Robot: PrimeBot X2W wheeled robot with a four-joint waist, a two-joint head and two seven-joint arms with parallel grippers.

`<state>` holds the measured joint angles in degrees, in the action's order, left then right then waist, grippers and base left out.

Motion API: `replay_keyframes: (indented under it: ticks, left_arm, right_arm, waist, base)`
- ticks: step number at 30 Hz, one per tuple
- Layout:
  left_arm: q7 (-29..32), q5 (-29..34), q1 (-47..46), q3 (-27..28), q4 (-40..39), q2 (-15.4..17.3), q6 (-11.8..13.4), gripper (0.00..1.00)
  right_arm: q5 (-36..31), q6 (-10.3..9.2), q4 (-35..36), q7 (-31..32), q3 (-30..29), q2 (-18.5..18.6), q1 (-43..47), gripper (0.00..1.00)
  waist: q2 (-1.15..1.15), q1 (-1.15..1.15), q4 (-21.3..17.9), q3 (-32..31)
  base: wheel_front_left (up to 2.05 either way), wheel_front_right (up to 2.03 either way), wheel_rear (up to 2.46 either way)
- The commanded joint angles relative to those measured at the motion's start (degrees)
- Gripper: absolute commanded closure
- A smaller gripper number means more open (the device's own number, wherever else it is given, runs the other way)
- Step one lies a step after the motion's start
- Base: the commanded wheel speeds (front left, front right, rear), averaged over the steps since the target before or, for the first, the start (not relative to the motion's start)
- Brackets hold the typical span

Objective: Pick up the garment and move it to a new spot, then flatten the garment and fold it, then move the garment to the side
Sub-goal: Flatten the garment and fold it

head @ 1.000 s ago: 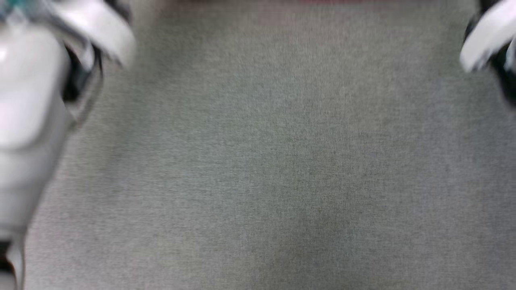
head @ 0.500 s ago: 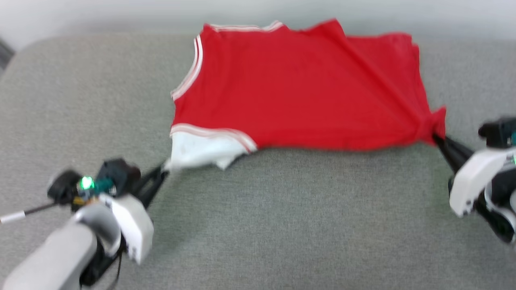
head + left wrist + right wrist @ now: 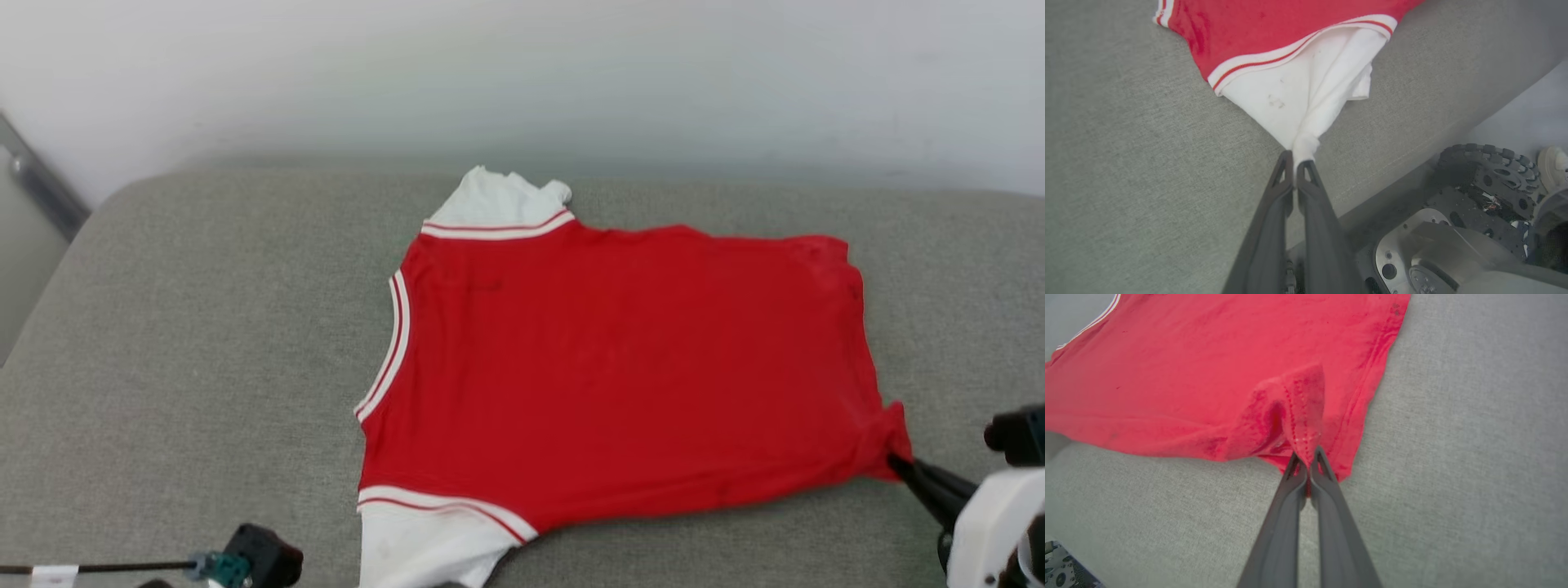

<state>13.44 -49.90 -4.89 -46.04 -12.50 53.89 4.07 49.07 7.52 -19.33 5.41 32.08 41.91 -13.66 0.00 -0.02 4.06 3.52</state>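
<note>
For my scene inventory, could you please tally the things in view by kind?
garment: 1, red with white sleeves
grippers: 2, left gripper and right gripper, each shut on the garment
grey cushion: 1
Total: 4

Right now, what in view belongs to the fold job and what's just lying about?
In the job:
garment, spread on the cushion
left gripper, shut on its white sleeve
right gripper, shut on a red hem corner

Just there:
grey cushion
pale wall
robot's wheeled base
</note>
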Motion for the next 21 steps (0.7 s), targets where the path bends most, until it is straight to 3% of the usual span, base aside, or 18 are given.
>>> replay_keyframes:
  ticks: [1,9,21]
  left_arm:
    - [0.7,-1.3,1.9,-0.3,-1.4,1.0,0.7,1.00]
    - [0.9,-3.5,6.3,-0.8,-6.2,3.1,2.3,1.00]
    - [-4.8,0.1,-4.1,7.6,-6.4,4.2,2.9,1.00]
  right_arm:
    - [0.7,-0.06,1.5,0.6,-1.0,0.9,3.0,1.00]
    - [1.6,-0.06,8.9,5.6,-5.6,2.6,11.6,1.00]
    - [-1.5,-0.06,15.2,9.3,-13.4,-0.8,10.5,1.00]
  waist:
    - [0.00,0.02,-0.1,-1.0]
    - [0.00,0.02,-1.8,-0.1]
    - [0.00,0.02,-3.8,6.1]
  base:
    - [0.00,0.00,0.00]
    - [0.00,0.00,0.00]
    - [0.00,0.00,0.00]
